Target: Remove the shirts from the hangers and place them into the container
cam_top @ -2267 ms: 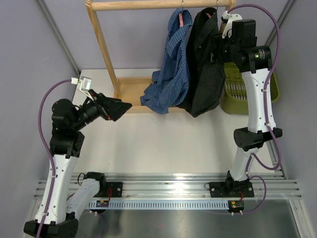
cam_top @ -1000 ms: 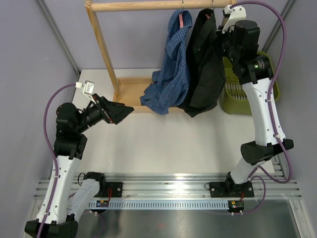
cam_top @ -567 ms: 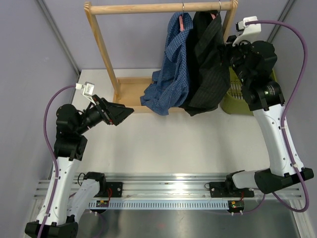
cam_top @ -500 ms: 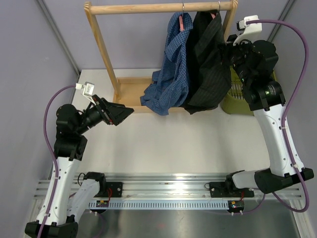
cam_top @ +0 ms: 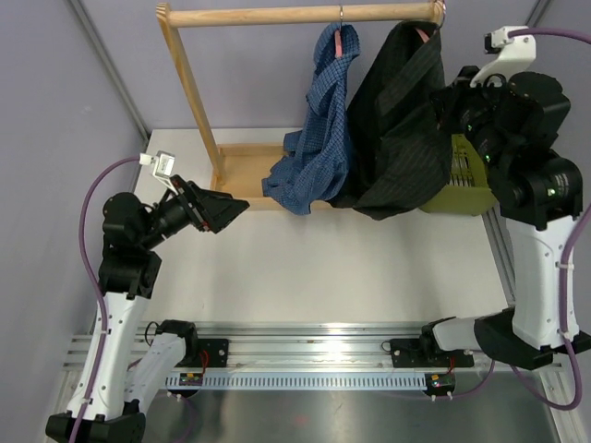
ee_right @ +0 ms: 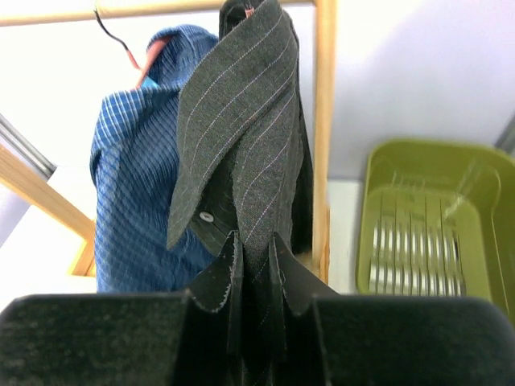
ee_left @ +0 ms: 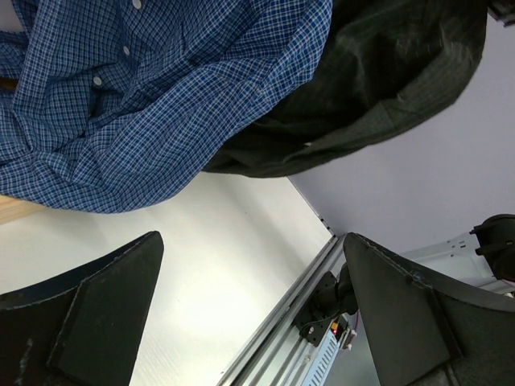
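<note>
Right gripper (ee_right: 254, 265), clamped on black shirt (cam_top: 402, 120), has swung rightward, stretching it. Next, tug it free toward bin (ee_right: 426, 147) at its right. Left gripper (ee_left: 253, 310) gapes wide.

The left arm (cam_top: 109, 332) and right arm (cam_top: 540, 268) had white links between black joints. Purple cables (cam_top: 83, 235) looped outward at nine and three o'clock. The left gripper (ee_left: 251, 241) had black wedge-shaped fingers (ee_left: 88, 314).

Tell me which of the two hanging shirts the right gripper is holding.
The black striped shirt, nearest the green bin: its cloth is pinched in the right gripper. The blue checked shirt is untouched.
</note>
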